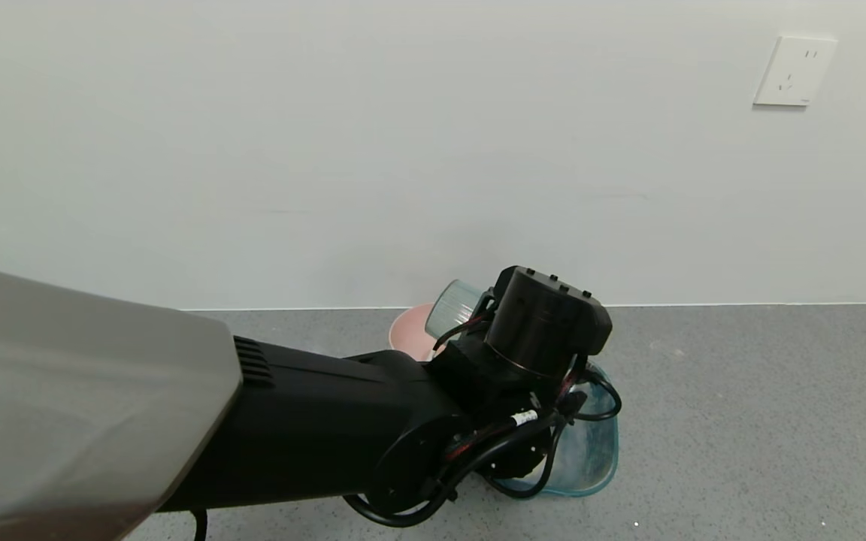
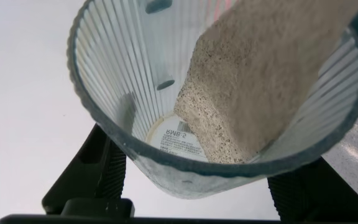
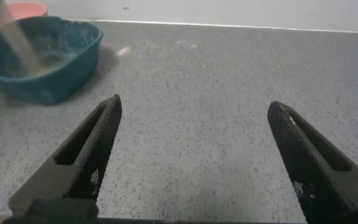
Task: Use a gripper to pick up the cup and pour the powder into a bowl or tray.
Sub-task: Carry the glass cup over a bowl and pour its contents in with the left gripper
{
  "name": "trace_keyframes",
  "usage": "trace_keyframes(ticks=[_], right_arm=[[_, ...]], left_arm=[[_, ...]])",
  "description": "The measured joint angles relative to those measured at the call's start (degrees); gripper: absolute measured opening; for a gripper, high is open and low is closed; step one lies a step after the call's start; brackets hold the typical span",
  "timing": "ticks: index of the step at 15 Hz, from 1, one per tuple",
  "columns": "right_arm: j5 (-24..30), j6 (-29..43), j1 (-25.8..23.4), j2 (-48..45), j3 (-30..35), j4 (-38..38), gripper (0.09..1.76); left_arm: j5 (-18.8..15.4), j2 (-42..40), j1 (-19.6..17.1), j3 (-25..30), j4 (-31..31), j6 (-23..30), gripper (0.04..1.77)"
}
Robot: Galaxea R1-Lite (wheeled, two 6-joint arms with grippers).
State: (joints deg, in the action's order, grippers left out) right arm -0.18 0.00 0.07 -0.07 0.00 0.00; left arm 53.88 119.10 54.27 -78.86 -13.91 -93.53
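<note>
My left gripper (image 2: pixel 207 180) is shut on the ribbed pale blue cup (image 2: pixel 123 68), one black finger (image 2: pixel 98 168) on each side. The cup (image 1: pixel 452 306) is tipped over above the teal dish (image 1: pixel 598 458). The beige powder (image 2: pixel 253 81) slides along the cup's wall toward its rim. In the right wrist view a thin stream of powder (image 3: pixel 18 40) falls into the teal dish (image 3: pixel 73 68), and some lies on its floor. The left arm's wrist (image 1: pixel 546 323) hides much of the dish in the head view. My right gripper (image 3: pixel 194 104) is open and empty, well above the grey table, to the side of the dish.
A round pink bowl (image 1: pixel 412 330) stands behind the teal dish near the wall; its rim also shows in the right wrist view (image 3: pixel 17 9). The grey speckled tabletop (image 1: pixel 741 421) runs to the right. A white wall with a socket (image 1: pixel 794 71) stands behind.
</note>
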Motion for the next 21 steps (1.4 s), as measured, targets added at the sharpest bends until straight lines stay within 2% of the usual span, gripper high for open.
trace_keyframes(ticks=[6,12,17,21], right_arm=[[0.0,0.0,0.0,0.0,0.0,0.0,1.71],[0.0,0.0,0.0,0.0,0.0,0.0,1.71],[0.0,0.0,0.0,0.0,0.0,0.0,1.71],[0.0,0.0,0.0,0.0,0.0,0.0,1.71]], left_arm=[[-1.0,0.0,-0.1,0.4,-2.6,3.9,1.28],[-7.9,-0.1,-1.0,1.1,-2.5,16.0,1.28],[-12.2,-0.3,-1.2,2.6,-2.5,26.7,1.28],[-13.0,-0.3,-2.5,3.2,-6.5,31.6,1.28]])
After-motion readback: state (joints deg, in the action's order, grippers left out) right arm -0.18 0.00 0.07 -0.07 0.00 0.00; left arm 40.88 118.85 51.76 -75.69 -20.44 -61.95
